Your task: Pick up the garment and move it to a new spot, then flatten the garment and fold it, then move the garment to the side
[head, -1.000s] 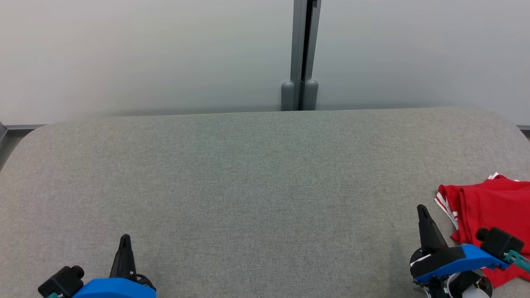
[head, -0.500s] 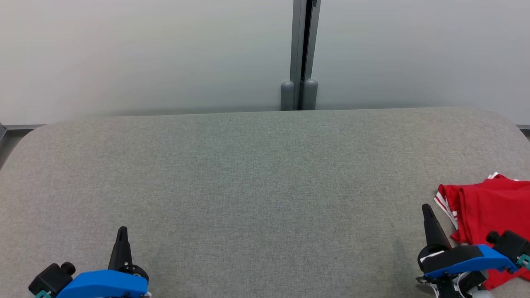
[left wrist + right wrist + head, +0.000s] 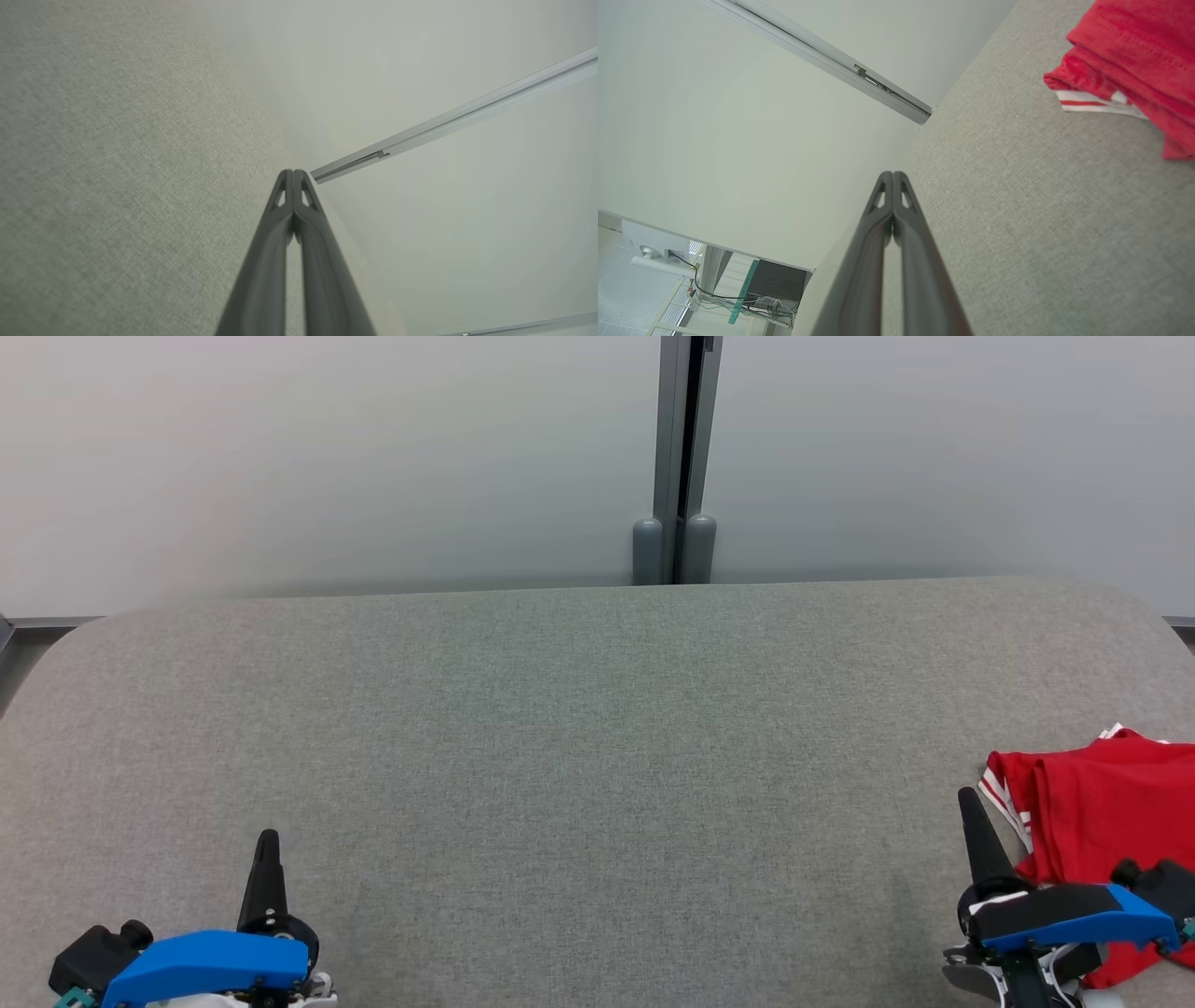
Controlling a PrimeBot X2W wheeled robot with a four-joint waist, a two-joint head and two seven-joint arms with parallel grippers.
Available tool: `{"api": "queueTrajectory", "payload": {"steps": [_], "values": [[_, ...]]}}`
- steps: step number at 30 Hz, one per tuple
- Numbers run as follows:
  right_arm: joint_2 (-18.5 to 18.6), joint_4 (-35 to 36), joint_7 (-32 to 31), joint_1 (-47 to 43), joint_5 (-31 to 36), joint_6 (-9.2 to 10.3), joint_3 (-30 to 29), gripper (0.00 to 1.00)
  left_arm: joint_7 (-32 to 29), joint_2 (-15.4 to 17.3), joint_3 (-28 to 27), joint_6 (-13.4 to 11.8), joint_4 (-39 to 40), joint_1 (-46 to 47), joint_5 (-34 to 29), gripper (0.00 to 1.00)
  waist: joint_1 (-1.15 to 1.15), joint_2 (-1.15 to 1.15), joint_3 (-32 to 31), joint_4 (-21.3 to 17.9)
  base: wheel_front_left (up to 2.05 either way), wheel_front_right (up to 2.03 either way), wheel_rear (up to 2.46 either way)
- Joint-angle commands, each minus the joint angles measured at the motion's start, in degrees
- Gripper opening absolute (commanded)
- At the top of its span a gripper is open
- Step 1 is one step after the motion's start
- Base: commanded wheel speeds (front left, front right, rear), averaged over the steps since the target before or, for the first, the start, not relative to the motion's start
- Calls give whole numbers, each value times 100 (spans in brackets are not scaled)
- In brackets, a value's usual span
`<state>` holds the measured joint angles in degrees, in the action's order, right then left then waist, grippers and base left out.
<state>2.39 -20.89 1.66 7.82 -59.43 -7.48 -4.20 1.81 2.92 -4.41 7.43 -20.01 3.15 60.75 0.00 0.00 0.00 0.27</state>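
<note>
The garment [image 3: 1106,807] is red with white-striped trim, folded, lying at the right edge of the grey table [image 3: 579,728]. In the right wrist view the garment [image 3: 1134,56] fills the upper right corner. My right gripper [image 3: 966,795] stands just left of it, apart from the cloth, fingers pressed together with nothing between them. The right gripper [image 3: 893,175] shows its tips touching. Over the near left of the table my left gripper [image 3: 268,837] is shut and empty. The left gripper [image 3: 293,172] shows both tips pressed together.
A pale wall with a grey vertical post [image 3: 679,457] runs behind the table's far edge. The table's rounded corners show at far left and far right. A dark box with cables [image 3: 775,284] sits beyond the table in the right wrist view.
Both grippers have drawn a little outward and higher in the head view, the left one toward the left, the right one toward the right. The garment has not moved.
</note>
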Motion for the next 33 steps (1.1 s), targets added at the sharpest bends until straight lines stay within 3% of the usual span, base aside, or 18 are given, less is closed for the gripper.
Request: {"api": "queueTrajectory", "payload": {"steps": [1,33], "values": [[44,124,-50,-22,-227,-2,-33,0,-65,1,-17,5,111,156,210,0,0,-1,0,-1,0,0,0],[59,464,-497,-113,-1972,-2,-149,0,-513,-3,-147,7,399,263,1884,0,0,-1,9,-14,0,0,0]]}}
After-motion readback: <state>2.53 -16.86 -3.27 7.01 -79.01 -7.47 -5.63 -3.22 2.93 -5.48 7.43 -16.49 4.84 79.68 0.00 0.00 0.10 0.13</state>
